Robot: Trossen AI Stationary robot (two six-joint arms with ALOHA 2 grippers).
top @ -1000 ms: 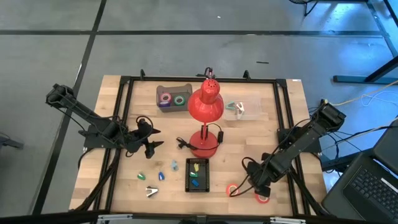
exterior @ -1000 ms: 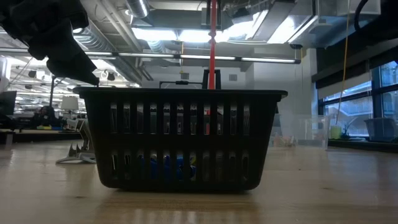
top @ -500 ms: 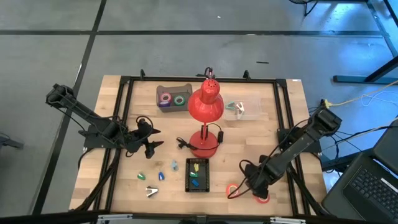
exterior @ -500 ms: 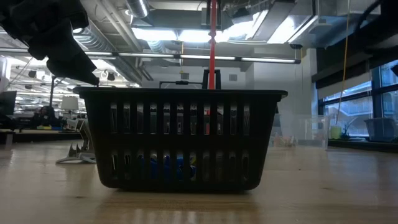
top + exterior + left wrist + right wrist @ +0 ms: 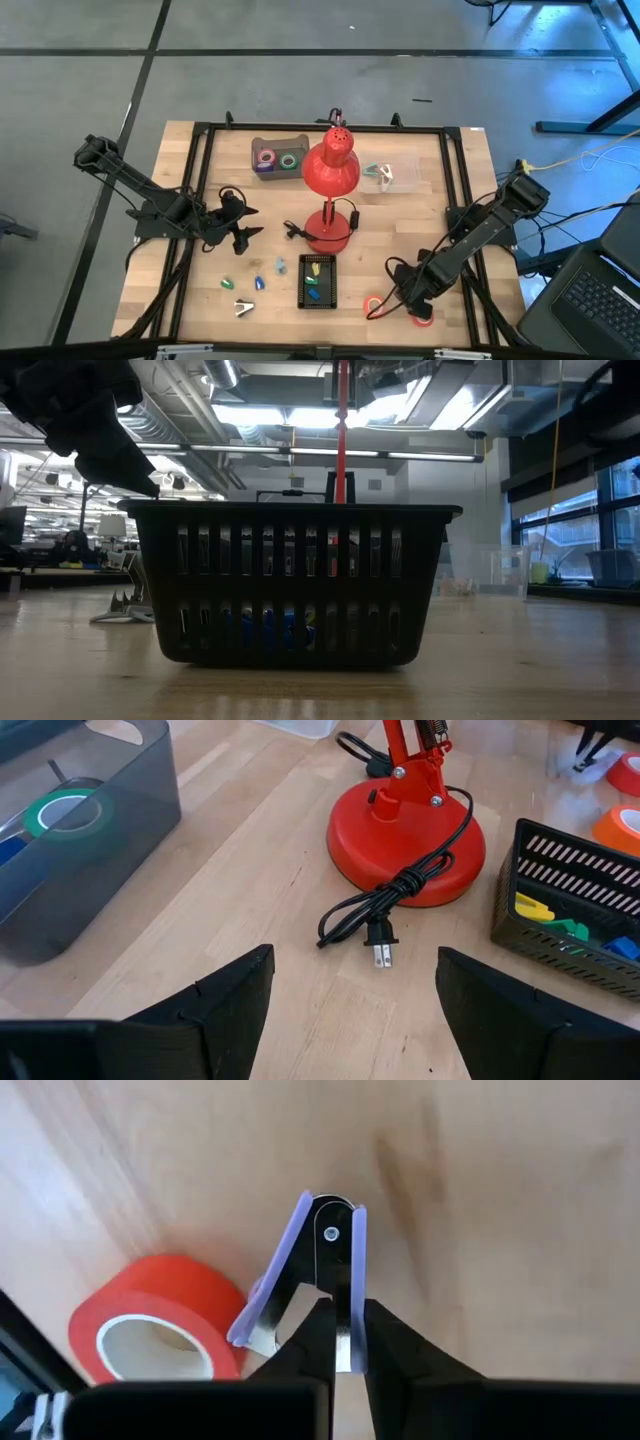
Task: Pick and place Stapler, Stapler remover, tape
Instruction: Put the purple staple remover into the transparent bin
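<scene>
Wooden tabletop point(image 5: 410, 215) with a black metal frame around it, grey floor beyond; the low view looks across to a workshop room with ceiling lights and windows. A red lamp point(image 5: 331, 170) stands mid-table, its cord and plug point(image 5: 380, 952) coiled beside the base. A grey bin point(image 5: 280, 155) at the far side holds tape rolls, green one point(image 5: 62, 813) visible inside. A black basket point(image 5: 318, 281) near the front edge has small coloured items in it.

Right gripper point(image 5: 342, 1342) is down at the front right of the tabletop, fingers pinched narrow on the purple stapler remover point(image 5: 325, 1260). The remover sits right beside a red tape roll point(image 5: 160, 1320), seemingly touching it. An orange roll point(image 5: 374, 304) lies nearby.

Left gripper point(image 5: 345, 995) hovers over the tabletop left of the lamp, fingers wide, holding nothing.

Risks, judged from here: the grip is on the thin end of the remover, so it may pivot or slip out on lift. The neighbouring red roll may get dragged or knocked. The lamp cord lies on the path toward the bin and could snag.
</scene>
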